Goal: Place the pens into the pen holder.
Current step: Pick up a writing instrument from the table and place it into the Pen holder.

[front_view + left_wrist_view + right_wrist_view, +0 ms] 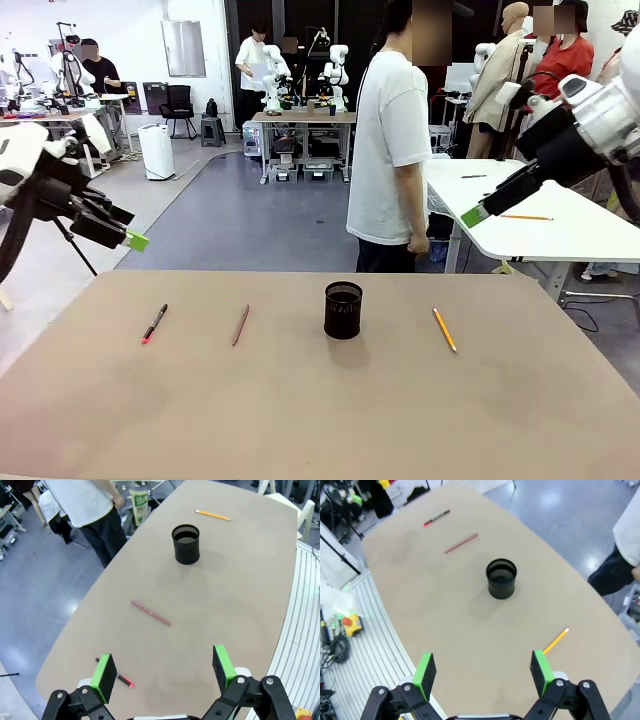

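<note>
On the worktop [300, 420], the left claw [164, 672], spread open, is nearer the black marker [154, 323] and reddish-brown pen [240, 325] at 9 o'clock of the pen holder [343, 309]; the right claw [483, 672], also spread, is nearer the yellow pencil [444, 329] at 3.

The table [445, 630] beyond the fingers [540, 670] is looking matt and smooth. The holder [501, 579] ahead of them is showing fine black metal mesh. The pads [425, 672] are looking like matt green plastic.
</note>
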Tool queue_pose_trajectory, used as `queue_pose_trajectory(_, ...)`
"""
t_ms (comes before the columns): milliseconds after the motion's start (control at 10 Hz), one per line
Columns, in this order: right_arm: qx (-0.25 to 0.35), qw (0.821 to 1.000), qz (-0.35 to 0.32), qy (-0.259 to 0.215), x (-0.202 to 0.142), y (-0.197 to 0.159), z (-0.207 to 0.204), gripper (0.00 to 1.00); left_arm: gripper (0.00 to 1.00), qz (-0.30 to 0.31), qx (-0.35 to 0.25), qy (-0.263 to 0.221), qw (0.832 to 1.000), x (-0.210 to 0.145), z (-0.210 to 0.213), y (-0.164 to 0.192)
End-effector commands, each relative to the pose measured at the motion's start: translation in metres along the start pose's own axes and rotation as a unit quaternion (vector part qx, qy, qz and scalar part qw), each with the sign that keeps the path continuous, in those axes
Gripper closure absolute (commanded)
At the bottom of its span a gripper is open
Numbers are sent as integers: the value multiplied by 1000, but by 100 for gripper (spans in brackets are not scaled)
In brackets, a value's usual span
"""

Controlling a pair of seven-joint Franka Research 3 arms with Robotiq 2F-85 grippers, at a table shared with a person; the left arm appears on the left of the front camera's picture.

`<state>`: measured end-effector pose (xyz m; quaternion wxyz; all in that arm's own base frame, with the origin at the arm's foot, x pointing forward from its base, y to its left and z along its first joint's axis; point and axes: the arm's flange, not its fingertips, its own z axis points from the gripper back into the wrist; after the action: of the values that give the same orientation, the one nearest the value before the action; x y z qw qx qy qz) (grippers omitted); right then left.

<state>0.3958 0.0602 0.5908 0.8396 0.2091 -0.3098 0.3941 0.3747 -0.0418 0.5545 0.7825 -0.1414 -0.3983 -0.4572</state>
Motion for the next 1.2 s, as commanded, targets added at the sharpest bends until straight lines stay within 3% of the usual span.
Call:
queue_pose_trajectory(0,12,1000,6,-22,-3,-15,2,0,0,-11,-5,-4,1000,-4,6,7)
queue_pose_trajectory(300,-10,999,26,-30,-5,-18,0,0,0,-5,3,-11,1000,-3,7,18)
queue_pose_trajectory(400,1,1000,-5,-17,-8,-15,4,0,0,4,7,-2,1000,-5,10,9)
queue_pose_trajectory(1100,1,1000,-5,-17,-8,-15,4,0,0,4,7,-2,1000,-5,10,9)
